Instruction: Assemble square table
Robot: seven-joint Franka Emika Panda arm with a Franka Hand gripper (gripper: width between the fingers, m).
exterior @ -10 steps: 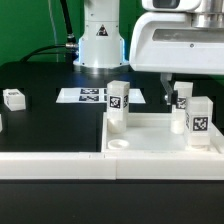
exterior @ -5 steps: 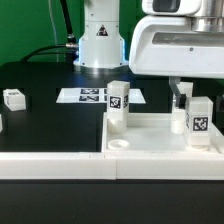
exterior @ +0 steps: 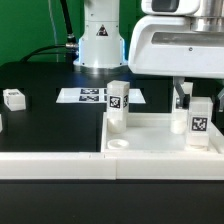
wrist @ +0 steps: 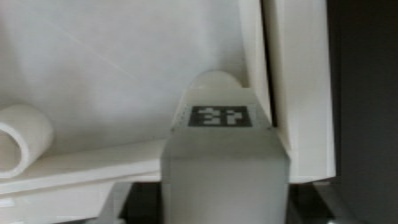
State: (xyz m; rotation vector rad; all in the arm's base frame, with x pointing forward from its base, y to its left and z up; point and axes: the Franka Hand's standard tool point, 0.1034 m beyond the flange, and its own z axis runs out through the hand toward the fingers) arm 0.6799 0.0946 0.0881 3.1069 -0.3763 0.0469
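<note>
- On the black tabletop [exterior: 45, 130], near right, lies the square table's tray-like top [exterior: 150, 135].
- Over its far right corner hangs the gripper [exterior: 181, 98]; it clamps a leg.
- Upright in the far corners stand the left leg [exterior: 118, 106] and the right leg [exterior: 201, 122].

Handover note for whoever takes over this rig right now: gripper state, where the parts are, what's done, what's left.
Gripper: down at the right leg (exterior view's right); it grips the leg.
Top: flat on the table, three legs upright in it.
Loose leg: on the table, to the exterior view's left of the marker board.
Done: three legs stand in the top; tightness not visible.
Left: near socket empty; loose leg to fit.
</note>
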